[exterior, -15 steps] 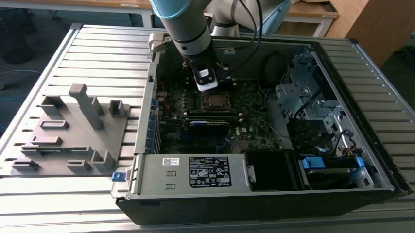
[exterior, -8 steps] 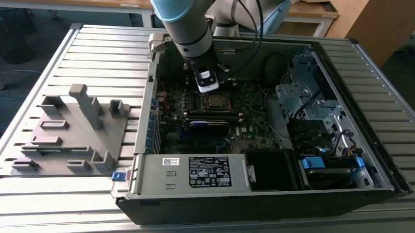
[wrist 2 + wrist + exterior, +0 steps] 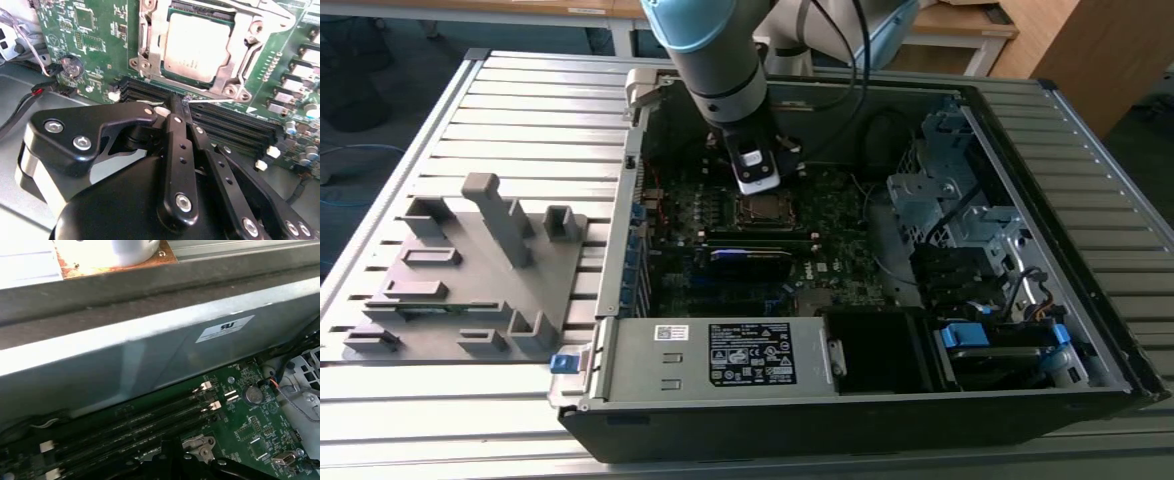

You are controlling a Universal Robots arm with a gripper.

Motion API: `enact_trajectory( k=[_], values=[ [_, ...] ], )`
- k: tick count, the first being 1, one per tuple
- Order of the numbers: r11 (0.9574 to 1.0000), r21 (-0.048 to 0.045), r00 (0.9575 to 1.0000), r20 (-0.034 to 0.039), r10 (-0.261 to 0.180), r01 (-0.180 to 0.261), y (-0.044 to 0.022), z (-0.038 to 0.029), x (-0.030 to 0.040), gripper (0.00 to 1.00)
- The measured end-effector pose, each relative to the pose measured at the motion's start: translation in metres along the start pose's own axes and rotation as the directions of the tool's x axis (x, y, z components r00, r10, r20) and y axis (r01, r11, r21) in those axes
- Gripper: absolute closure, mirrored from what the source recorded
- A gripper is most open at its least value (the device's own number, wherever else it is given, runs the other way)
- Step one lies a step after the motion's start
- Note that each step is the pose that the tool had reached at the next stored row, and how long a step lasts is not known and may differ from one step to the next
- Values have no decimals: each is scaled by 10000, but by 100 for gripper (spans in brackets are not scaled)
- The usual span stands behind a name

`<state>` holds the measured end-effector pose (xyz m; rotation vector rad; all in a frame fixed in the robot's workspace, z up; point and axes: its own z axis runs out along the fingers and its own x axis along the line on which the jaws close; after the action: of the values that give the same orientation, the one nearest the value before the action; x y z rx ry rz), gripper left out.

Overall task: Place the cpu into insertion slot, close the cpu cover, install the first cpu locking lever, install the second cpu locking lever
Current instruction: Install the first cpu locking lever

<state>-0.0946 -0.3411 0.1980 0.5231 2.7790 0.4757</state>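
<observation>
Claw (image 3: pixel 181 107) closed on nothing, fingertips together above the black memory slots (image 3: pixel 235 125), just beside the insertion slot (image 3: pixel 150 60). The cpu (image 3: pixel 197 47) lies seated in that slot, cpu cover (image 3: pixel 250 12) closed. Computer case (image 3: pixel 854 415) lies open on a ribbed metal table (image 3: pixel 520 100), grey fixture (image 3: pixel 467 270) beside it near the table's edge.

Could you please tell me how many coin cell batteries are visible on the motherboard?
1. The coin cell battery sits on the green motherboard near the memory slots' ends, seen in both wrist views; the tool hides some board, so another could be hidden.
</observation>
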Motion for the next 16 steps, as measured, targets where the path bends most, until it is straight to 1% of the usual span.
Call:
enact_trajectory(
  k=[6, 11, 13, 16],
  values=[
    [10000, 4, 10000, 5, 9, -9, 2, 6, -4, 90],
    [10000, 29, 10000, 23, 38, -38, 36, 19, 8, 90],
    [10000, 72, 10000, 52, 65, -66, 42, 25, 5, 90],
    [9997, 149, 9997, 128, 193, -195, 42, 32, 0, 90]
  ],
)
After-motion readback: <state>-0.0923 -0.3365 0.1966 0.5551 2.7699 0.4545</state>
